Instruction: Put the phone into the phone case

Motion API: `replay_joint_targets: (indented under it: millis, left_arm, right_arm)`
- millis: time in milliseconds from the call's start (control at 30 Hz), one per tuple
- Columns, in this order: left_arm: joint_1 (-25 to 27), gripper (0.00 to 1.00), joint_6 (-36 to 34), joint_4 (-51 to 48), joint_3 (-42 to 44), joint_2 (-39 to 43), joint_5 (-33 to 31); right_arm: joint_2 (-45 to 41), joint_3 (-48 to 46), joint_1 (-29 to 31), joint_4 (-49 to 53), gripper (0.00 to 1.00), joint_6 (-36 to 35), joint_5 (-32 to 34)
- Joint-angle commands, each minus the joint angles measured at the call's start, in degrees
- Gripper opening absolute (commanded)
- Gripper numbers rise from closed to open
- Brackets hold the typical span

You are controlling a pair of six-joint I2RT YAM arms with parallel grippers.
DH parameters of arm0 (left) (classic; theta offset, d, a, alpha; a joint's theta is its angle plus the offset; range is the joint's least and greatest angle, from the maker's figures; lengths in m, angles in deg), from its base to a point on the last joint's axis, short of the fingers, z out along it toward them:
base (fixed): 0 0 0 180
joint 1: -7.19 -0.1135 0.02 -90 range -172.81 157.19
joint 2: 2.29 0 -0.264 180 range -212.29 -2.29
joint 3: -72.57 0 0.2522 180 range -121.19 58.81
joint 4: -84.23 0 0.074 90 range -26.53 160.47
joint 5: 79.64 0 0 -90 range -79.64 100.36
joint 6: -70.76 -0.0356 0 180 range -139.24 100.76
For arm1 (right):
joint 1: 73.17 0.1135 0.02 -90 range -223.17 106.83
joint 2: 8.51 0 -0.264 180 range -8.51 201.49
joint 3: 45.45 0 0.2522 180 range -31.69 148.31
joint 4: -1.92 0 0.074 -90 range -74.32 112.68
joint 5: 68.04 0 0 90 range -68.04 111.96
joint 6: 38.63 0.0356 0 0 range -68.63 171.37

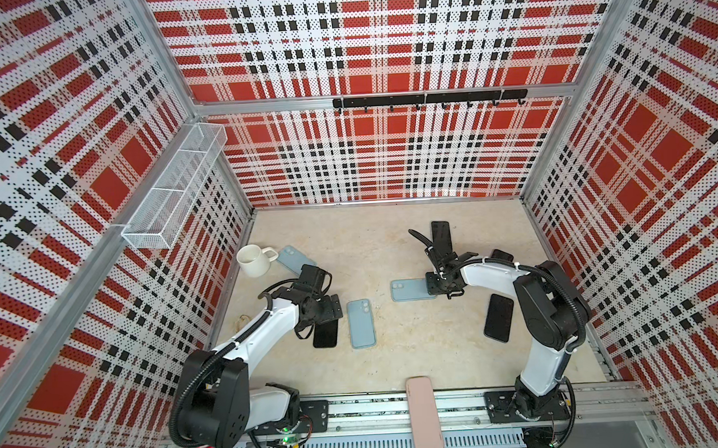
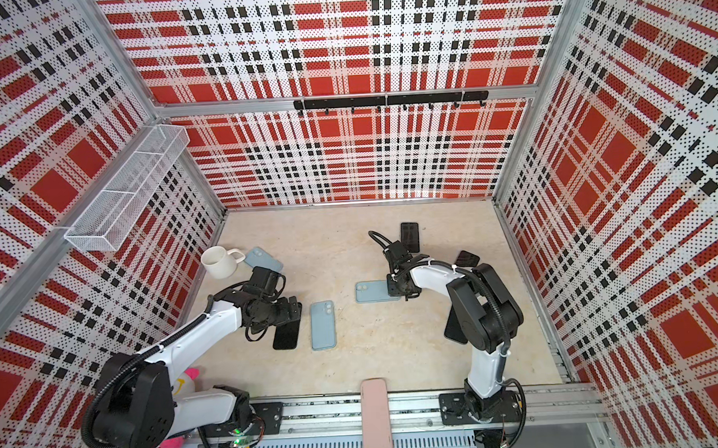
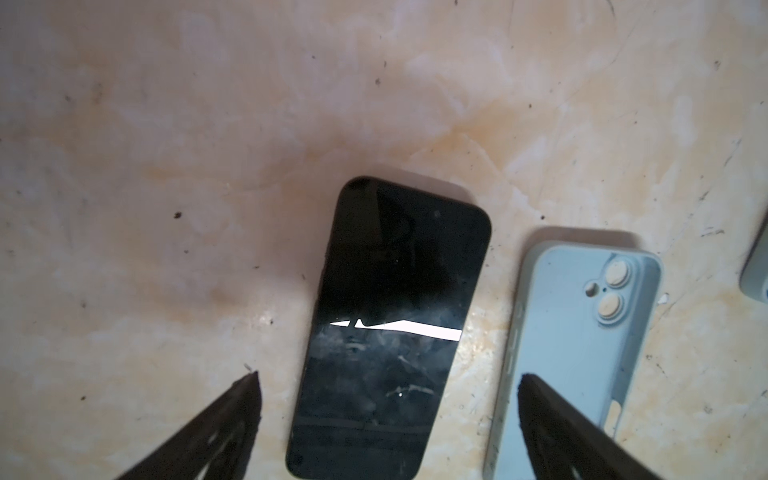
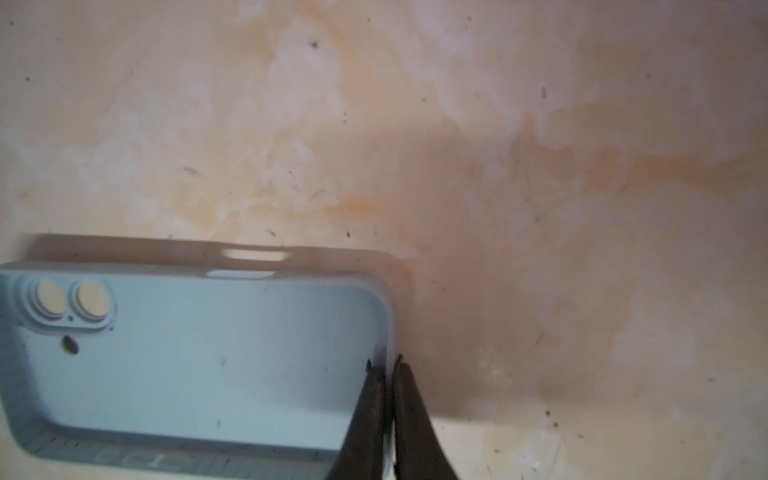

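In a top view the right arm [image 1: 490, 271] covers one end of the pale blue silicone phone case [image 1: 408, 290], the left arm [image 1: 266, 325] the far end of the glossy black phone [image 1: 326, 335]. The right wrist view crops that case, slightly blurred.

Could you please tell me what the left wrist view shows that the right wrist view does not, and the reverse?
Only the left wrist view shows a black phone lying flat, screen up, between the wide-open fingers of the left gripper, with an empty blue case beside it. Only the right wrist view shows the right gripper, its fingers pinched on the end wall of a second blue case. Both show the mottled beige tabletop.
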Motion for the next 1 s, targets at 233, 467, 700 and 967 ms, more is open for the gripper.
replay_joint_targets:
  millis: [233,467,700,967]
  left_arm:
    - [1.5,0.98,-0.5,0.4,0.7,-3.3,-0.3]
    - [2.7,0.98,-2.4,-4.9,-1.3,-5.6,-3.4]
    - [2.8,0.98,-5.3,-5.6,-2.3,-9.4,-1.9]
    - [3.2,0.98,-8.1,-7.0,-6.2,-14.8,-1.4]
  right_arm:
    - [-4.2,-1.6,0.8,-2.2,0.86,-1.1,-0.6]
    - [-12.3,-6.1,0.8,-4.2,1.00,-2.9,-3.8]
    - [-18.2,-10.6,0.7,-6.1,1.00,-2.0,-6.0]
    - [-24.6,-16.2,0.6,-7.6,0.87,-0.6,-5.8]
